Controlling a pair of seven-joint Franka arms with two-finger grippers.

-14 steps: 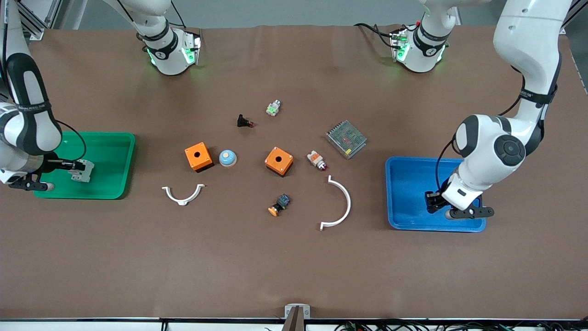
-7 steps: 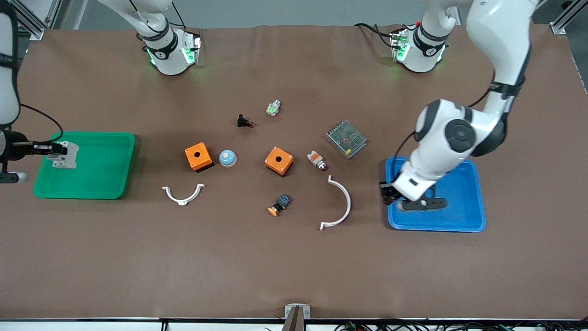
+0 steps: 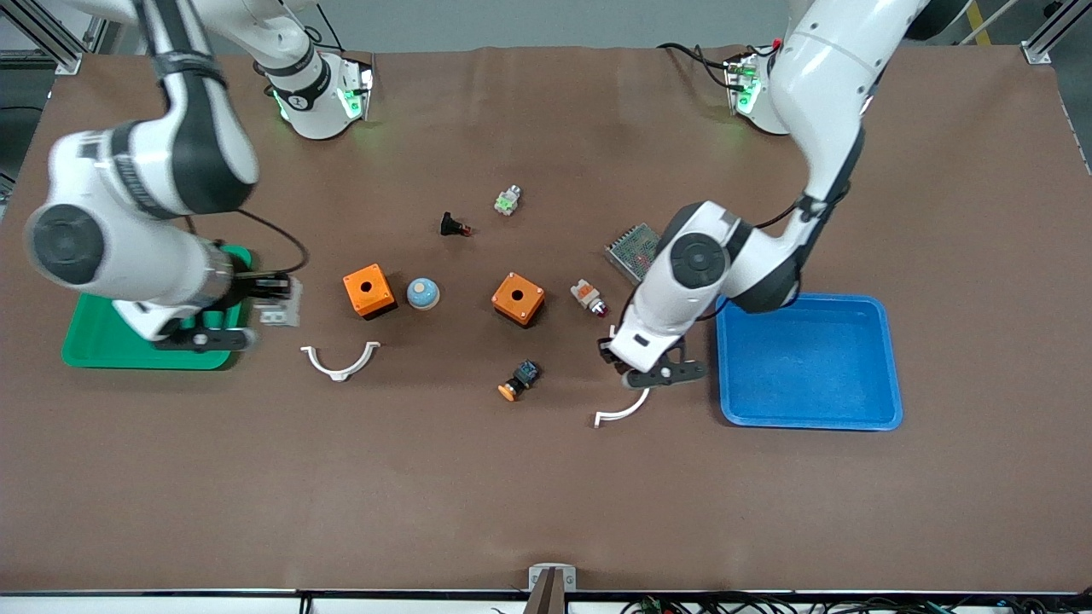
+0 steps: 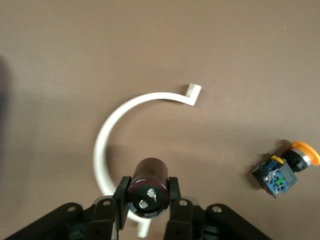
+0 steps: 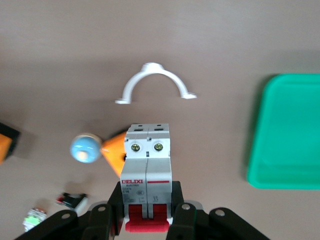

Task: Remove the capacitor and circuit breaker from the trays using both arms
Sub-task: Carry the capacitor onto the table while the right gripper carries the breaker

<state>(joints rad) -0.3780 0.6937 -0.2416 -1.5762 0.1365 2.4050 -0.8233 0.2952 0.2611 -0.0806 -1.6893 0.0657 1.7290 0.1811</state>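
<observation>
My left gripper (image 3: 616,351) is shut on the capacitor (image 4: 148,189), a dark stubby cylinder with two metal pins on its end. It holds it in the air over the large white curved clamp (image 4: 106,145), between the blue tray (image 3: 809,409) and the orange-capped button (image 3: 517,380). My right gripper (image 3: 270,297) is shut on the breaker (image 3: 280,305), a grey-white block with red levers (image 5: 147,219). It holds it over the table just off the green tray (image 3: 94,354), beside an orange box (image 3: 368,291). My left gripper (image 4: 146,194) and my right gripper (image 5: 147,200) both grip from the sides.
A small white clamp (image 3: 339,360), a blue dome button (image 3: 422,292), a second orange box (image 3: 518,298), a white-orange switch (image 3: 589,297), a metal mesh unit (image 3: 633,247), a black button (image 3: 453,225) and a small green-white part (image 3: 508,201) lie mid-table.
Both arms have swung from over their trays toward the table's middle. The right gripper carried the breaker off the green tray; the left gripper carried the capacitor off the blue tray.
</observation>
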